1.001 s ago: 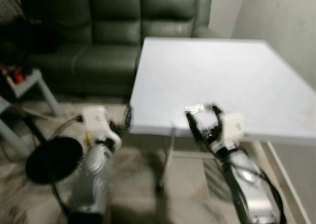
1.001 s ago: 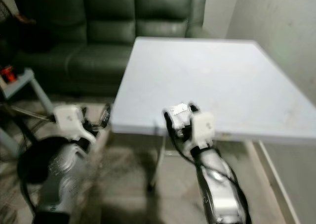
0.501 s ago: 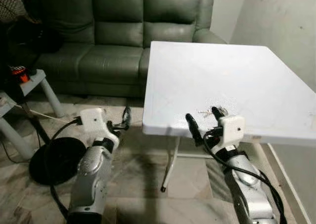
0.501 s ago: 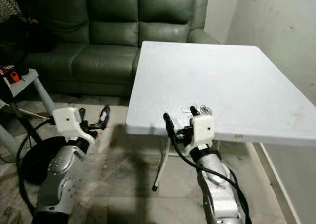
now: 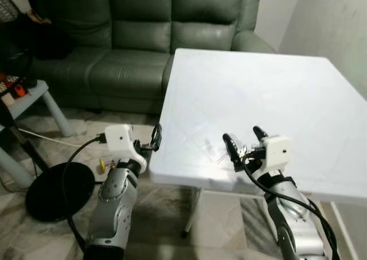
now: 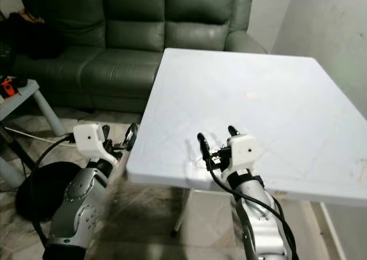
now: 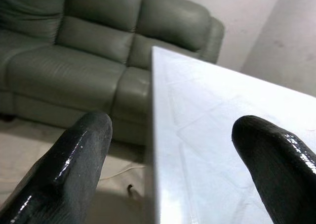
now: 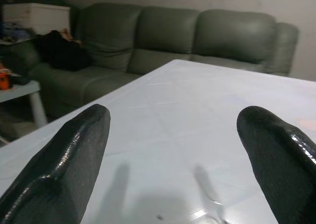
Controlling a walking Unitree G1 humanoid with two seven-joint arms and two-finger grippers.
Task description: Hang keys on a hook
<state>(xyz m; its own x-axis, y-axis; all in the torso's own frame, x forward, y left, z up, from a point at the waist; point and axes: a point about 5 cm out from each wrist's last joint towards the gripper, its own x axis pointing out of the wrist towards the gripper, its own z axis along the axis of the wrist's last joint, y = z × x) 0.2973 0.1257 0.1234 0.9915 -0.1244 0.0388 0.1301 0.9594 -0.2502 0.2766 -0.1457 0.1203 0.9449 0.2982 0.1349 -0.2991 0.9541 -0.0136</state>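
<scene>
1. A white table (image 5: 269, 93) stands ahead of the robot, with its far edge close to a dark green sofa (image 5: 143, 36).
2. The right gripper (image 5: 245, 143) hovers over the table's near edge, its two black fingers (image 8: 74, 155) spread well apart and grasping nothing.
3. The keys (image 5: 238, 152) lie on the tabletop near that near edge, between and just under the right gripper's fingers; they read as a small metallic glint, too small to make out in detail.
4. The right wrist view looks along the tabletop toward the sofa, with a faint shiny bit of the keys at the bottom between the fingers.
5. The left gripper (image 5: 156, 138) is held off the table's near left corner, above the floor; its fingers (image 7: 74, 159) are also released and wide apart, empty.
6. A round black base (image 5: 57, 188) with a cable sits on the floor at the left.
7. A small pale side table (image 5: 34, 96) stands further left, beside the sofa.
</scene>
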